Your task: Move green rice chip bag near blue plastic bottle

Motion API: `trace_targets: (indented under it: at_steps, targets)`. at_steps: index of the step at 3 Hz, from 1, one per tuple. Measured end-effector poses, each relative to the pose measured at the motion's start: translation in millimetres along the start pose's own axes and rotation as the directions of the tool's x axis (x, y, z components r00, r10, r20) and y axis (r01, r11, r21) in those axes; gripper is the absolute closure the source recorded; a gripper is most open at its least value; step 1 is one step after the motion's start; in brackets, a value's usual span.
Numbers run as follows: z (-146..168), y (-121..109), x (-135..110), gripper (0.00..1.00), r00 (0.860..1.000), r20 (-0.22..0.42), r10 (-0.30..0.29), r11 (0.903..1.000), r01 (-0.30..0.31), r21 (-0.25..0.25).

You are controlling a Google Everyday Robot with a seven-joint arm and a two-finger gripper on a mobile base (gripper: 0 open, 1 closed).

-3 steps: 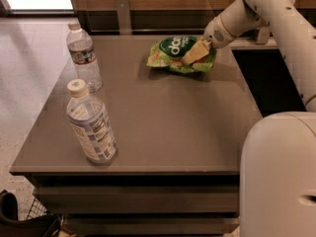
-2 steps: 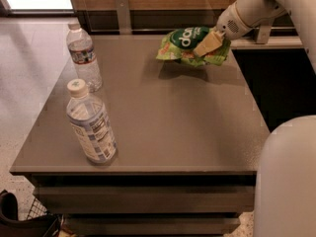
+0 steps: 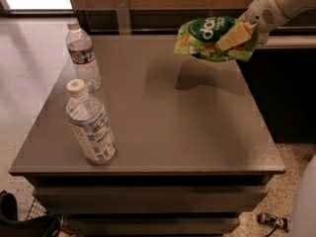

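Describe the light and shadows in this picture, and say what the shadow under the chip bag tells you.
Camera view: a dark shadow lies on the table below the green rice chip bag, apart from it, so the bag is off the table, clamped in the end effector at upper right. Camera view: bright glare at top left; soft sheen on the table.

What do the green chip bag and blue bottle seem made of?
Green rice chip bag, held by the gripper above the table, far right: thin printed film, probably plastic, judging by its crinkles. Blue plastic bottle: see-through pale tinted plastic, with a white, perhaps paper, label.
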State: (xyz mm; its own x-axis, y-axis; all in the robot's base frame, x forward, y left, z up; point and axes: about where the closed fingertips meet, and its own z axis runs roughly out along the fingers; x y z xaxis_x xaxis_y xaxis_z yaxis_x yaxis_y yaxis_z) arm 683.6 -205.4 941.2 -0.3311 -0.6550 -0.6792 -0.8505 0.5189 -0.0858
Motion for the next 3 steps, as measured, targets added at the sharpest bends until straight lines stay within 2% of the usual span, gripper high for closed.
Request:
trace_targets:
  at_steps: [1, 2, 3]
  targets:
    - [-34.9, 27.2, 2.5, 1.0, 1.0, 0.009, -0.028, 0.9996, 0.028, -0.009]
    - [-74.2, 84.7, 2.3, 1.0, 0.998, 0.027, -0.056, 0.9983, 0.056, 0.019]
    - [-84.7, 127.1, 10.7, 1.0, 0.997, 0.046, -0.057, 0.9978, 0.055, 0.037]
